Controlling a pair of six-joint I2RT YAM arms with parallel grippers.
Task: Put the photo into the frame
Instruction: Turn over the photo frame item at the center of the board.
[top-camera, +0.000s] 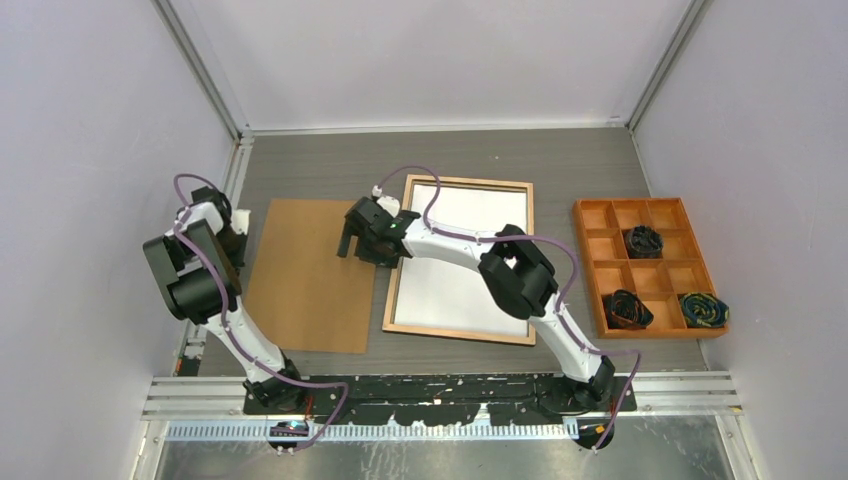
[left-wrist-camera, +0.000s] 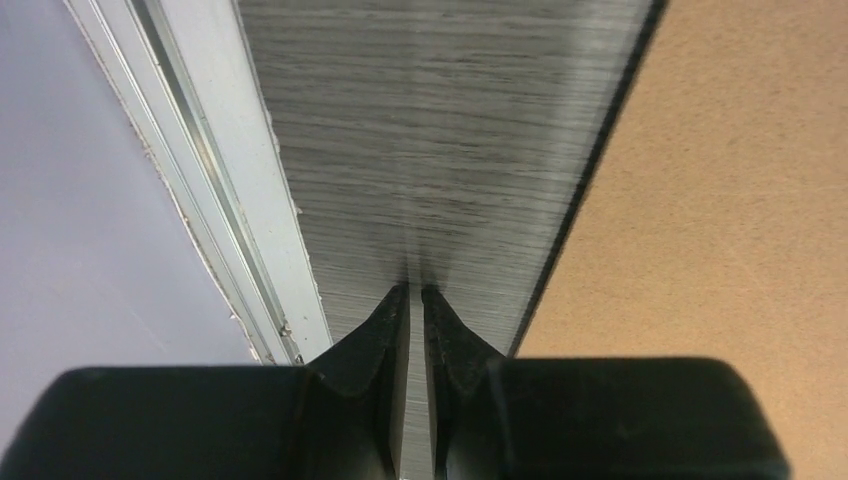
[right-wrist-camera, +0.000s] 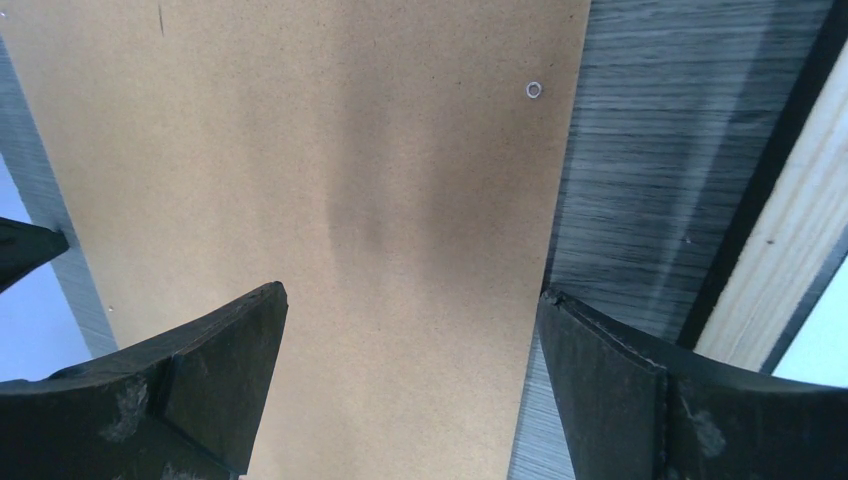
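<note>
As the frame (top-camera: 460, 333) is lying wood-back up on the grey bench (top-camera: 500, 155), the photo (top-camera: 445, 295) is resting inside its border, plain white side showing. Just left of the frame, a brown backing board (top-camera: 310, 290) is lying flat, with a strip of bare bench between them. Well to the right of the frame, an orange tray (top-camera: 630, 201) is sitting. Farther back, the right hand (right-wrist-camera: 412, 292) is hovering wide open and gripping nothing, with one finger over the board's edge nearest the frame and the other over the bare strip. Far left of the frame, past the board, the left hand (left-wrist-camera: 416, 292) is hanging over bare bench, its fingers nearly closed on nothing, with a thin slit between them.
</note>
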